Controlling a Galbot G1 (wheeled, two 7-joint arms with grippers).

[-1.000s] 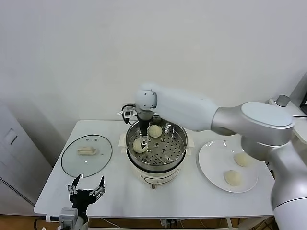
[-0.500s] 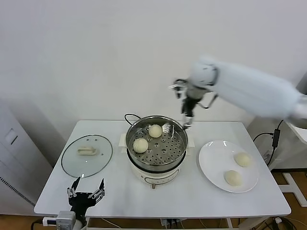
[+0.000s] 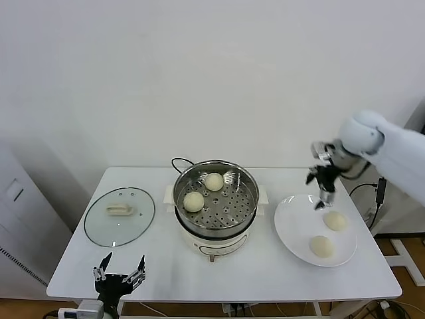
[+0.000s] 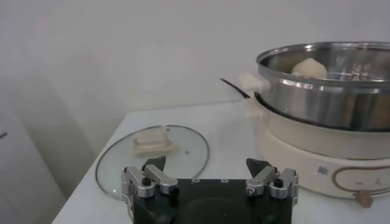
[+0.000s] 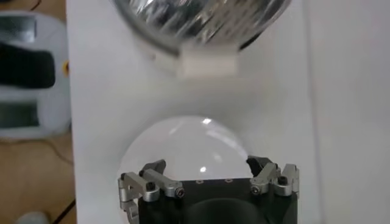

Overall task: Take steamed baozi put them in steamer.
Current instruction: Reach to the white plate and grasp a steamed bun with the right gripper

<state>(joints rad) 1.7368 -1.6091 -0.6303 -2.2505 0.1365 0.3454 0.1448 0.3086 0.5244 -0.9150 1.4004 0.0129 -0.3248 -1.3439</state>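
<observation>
Two pale baozi (image 3: 214, 181) (image 3: 193, 201) lie in the shiny steel steamer (image 3: 247, 211) at the table's middle. One shows over the steamer's rim (image 4: 323, 82) in the left wrist view as a baozi (image 4: 309, 67). Two more baozi (image 3: 335, 220) (image 3: 321, 246) rest on the white plate (image 3: 292, 222) at the right. My right gripper (image 3: 325, 202) hangs open and empty above the plate's far edge, just beside the nearer-to-wall baozi. Its wrist view shows bare plate (image 5: 183, 149) between the open fingers (image 5: 207, 173). My left gripper (image 3: 119, 274) stays open and empty at the table's front left.
A round glass lid (image 3: 119, 216) with a white handle lies flat at the left of the steamer, also seen as the lid (image 4: 152, 149) ahead of the left gripper. A black cord (image 3: 178, 161) runs behind the cooker. The table's right edge is close to the plate.
My right arm has swung from inside the steamer, up and across to the right, and now hangs over the plate. A baozi it left stays in the steamer. The left arm sank slightly.
</observation>
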